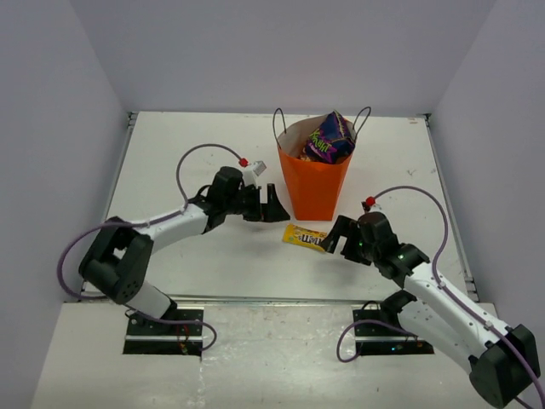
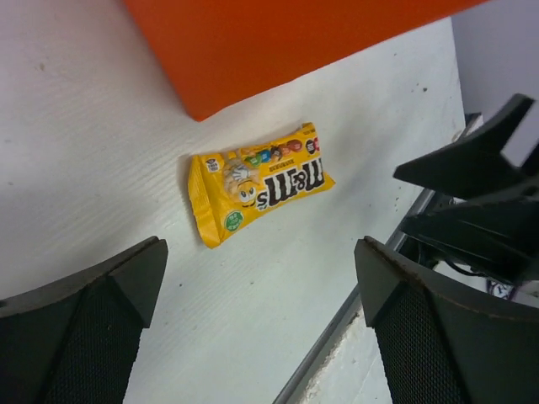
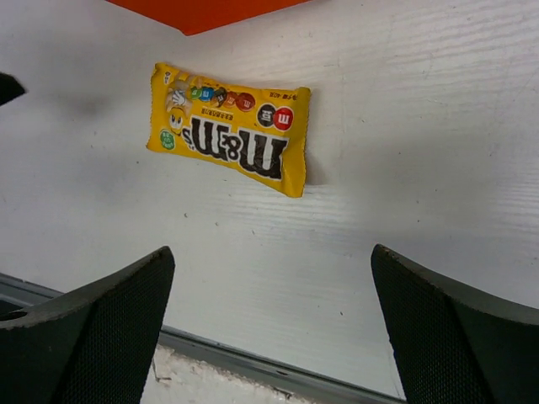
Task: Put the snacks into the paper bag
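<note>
On the desk (image 1: pixel 170 153) before the paper bag (image 1: pixel 315 183) lies the small yellow pack (image 1: pixel 305 238), not yet bagged. The right tool (image 1: pixel 338 240), beside it, and the left tool (image 1: pixel 272 207) both gape empty; next the right should straddle and pinch it.

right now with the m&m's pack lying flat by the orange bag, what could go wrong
The M&M's pack lies flat on the table, so the open right gripper may push it rather than pinch it. The open left gripper sits close beside the orange paper bag; a nudge might tip it. The purple snack bag pokes above the rim, so the pack could catch there.
</note>
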Tool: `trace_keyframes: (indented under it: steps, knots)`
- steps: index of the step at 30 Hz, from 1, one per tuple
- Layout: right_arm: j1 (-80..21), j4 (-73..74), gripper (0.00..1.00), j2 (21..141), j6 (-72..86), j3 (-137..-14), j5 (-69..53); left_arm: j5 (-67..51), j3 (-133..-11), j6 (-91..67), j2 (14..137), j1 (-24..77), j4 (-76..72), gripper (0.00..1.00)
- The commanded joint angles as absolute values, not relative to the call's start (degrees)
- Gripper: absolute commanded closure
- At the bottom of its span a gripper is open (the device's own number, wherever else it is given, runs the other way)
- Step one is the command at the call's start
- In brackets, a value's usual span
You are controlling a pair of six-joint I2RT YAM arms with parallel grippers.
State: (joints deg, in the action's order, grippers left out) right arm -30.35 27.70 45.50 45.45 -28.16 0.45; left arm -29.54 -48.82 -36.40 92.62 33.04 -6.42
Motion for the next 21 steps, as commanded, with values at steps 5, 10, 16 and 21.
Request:
trace_keyframes:
  steps: [5, 10, 16, 21]
  knots:
    - [-30.1, 12.3, 0.03, 46.2, 51.2, -22.2, 1.5, -18.9, -47.4, -30.8, 70.9, 31.9, -0.5, 0.0]
    - [-30.1, 7.0, 0.03, 53.1, 51.3, -22.1, 0.4, -11.6, -48.3, -28.7, 59.2, 31.9, 6.4, 0.0]
    - [-30.1, 0.8, 0.05, 61.9, 51.4, -22.8, -1.1, -4.4, -48.4, -27.3, 49.7, 31.9, 12.2, 0.0]
    - [-30.6, -3.3, 0.09, 68.5, 51.2, -23.6, -1.4, -1.3, -49.5, -26.0, 46.9, 31.9, 15.2, 0.0]
